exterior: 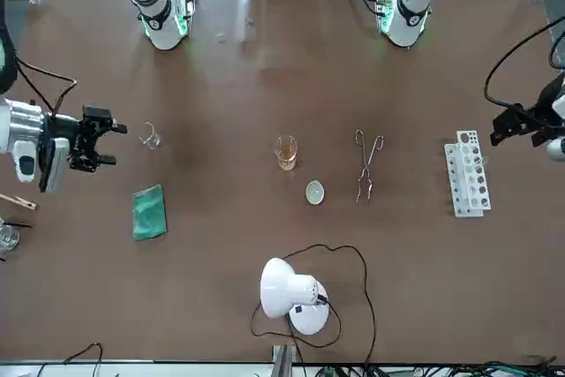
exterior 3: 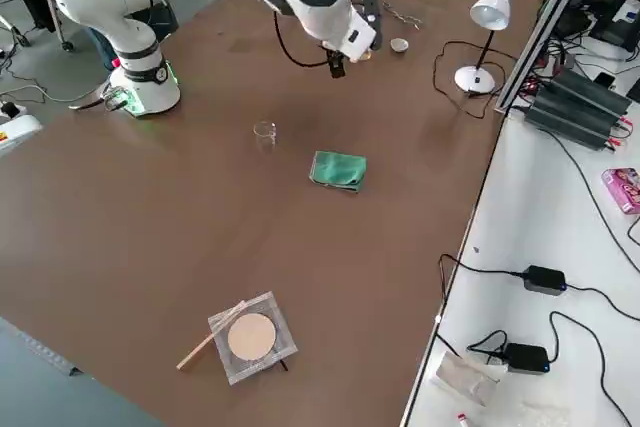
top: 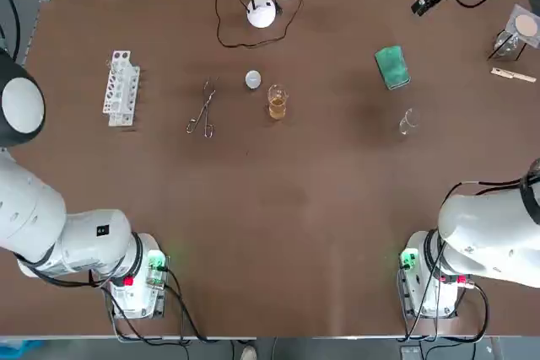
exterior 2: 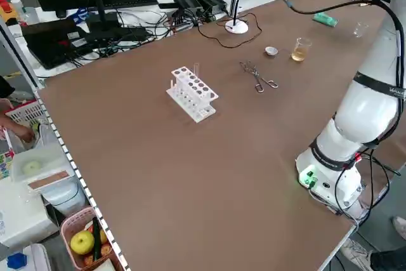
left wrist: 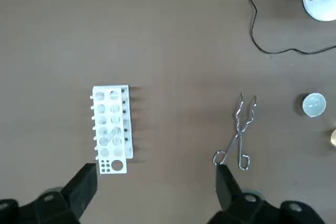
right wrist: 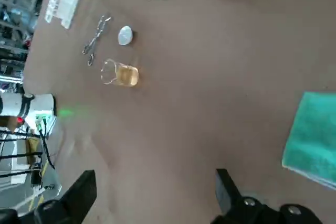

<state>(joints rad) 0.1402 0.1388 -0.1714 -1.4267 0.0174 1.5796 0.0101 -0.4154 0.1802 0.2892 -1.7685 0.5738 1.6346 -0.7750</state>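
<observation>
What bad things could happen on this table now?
The open left pincer hovers by the tube rack; coming down crooked, it might tip it. The glass of amber liquid stands uncovered near the tongs, so a nudge could spill it. The small clear glass near the green cloth, nearest the open right pincer, looks easy to knock over.

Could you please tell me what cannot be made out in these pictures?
Left gripper beside the test tube rack: hidden in the top view by its own arm.
Small glass near the right gripper: outside the right wrist view.
</observation>
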